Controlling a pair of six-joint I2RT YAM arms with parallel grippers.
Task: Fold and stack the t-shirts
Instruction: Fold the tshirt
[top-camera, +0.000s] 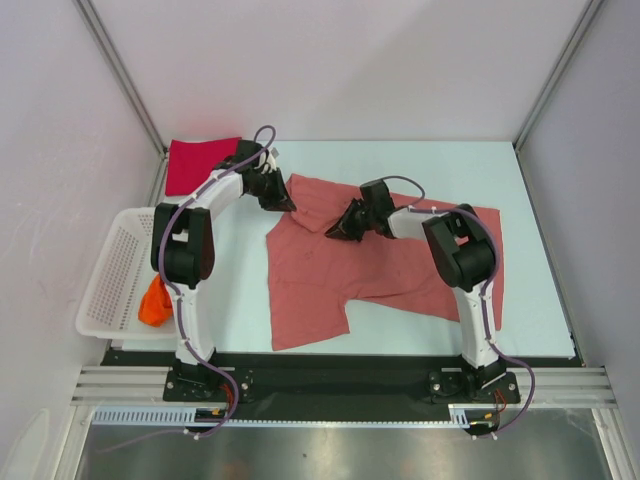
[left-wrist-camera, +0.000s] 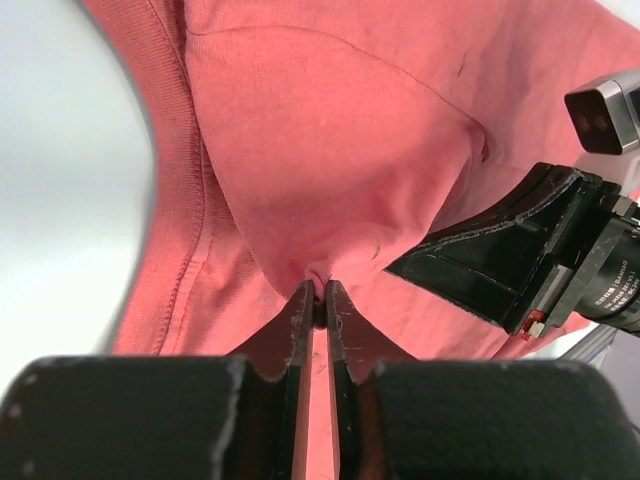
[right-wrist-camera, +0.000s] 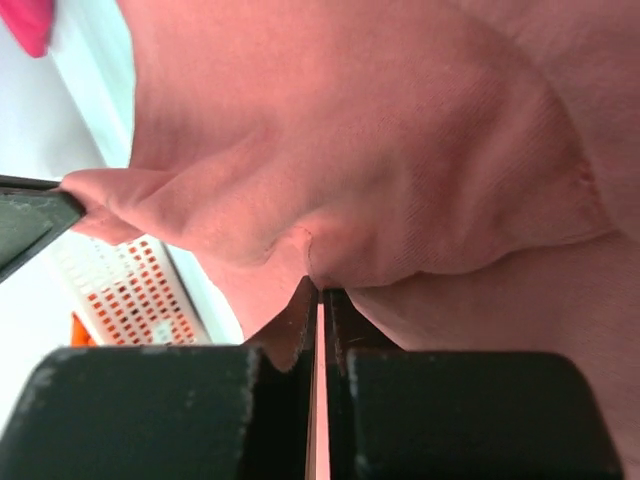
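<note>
The left hand (left-wrist-camera: 318, 292) has its two fingers drawn narrow, nearly closed, with a small pucker of the salmon-pink t-shirt (top-camera: 400, 270) pinched between the tips. In the left wrist view, a ribbed, stitched edge of that shirt runs just to the left of this hand. The right hand (right-wrist-camera: 320, 292) is likewise closed down to a thin slit on a fold of the same shirt, with the cloth bulging up around its tips. The two hands are near each other, the right hand a little to the right of the left and slightly nearer the arm bases. Its black fingers show at the right edge of the left wrist view. From the hands, the salmon-pink shirt spreads towards the arm bases and to the right, lying rumpled on the pale bench (top-camera: 470, 170). The crimson red t-shirt (top-camera: 200, 165) lies flat just left of the left hand, at the far left corner. The white mesh basket (top-camera: 105, 275) sits well to the left of both hands. The orange t-shirt (top-camera: 153, 303) is bunched at its near corner, well apart from either hand.
</note>
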